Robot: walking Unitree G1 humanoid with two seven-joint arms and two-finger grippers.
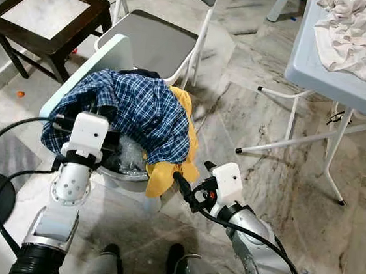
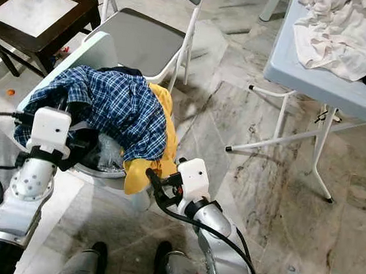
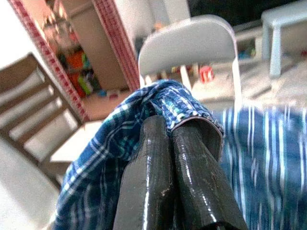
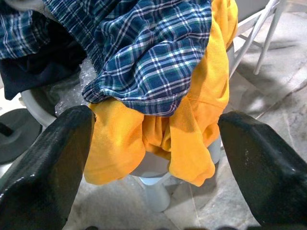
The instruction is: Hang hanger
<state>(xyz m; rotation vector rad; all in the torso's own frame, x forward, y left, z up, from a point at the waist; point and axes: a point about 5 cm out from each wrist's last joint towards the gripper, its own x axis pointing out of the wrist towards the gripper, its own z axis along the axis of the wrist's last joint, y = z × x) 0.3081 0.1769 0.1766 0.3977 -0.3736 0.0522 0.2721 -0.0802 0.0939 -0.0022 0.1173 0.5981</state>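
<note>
1. Pinching the blue plaid shirt [image 1: 140, 109], your left gripper [image 3: 168, 139] has its fingers together on a fold, over the basket [image 1: 123, 180].
2. Your right gripper [image 1: 187, 186] is spread apart, near the yellow garment [image 4: 192, 134].
3. Can't pick out a hanger.

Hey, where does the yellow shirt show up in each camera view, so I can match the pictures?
Left eye view: yellow shirt hangs off the basket's right side, under the blue plaid shirt.
Right eye view: same spot, left of centre, just above the right gripper.
Left wrist view: I can't make it out; the shut fingers pinch plaid cloth.
Right wrist view: centre, between the open fingers.
Shared landmark: the blue plaid shirt.
</note>
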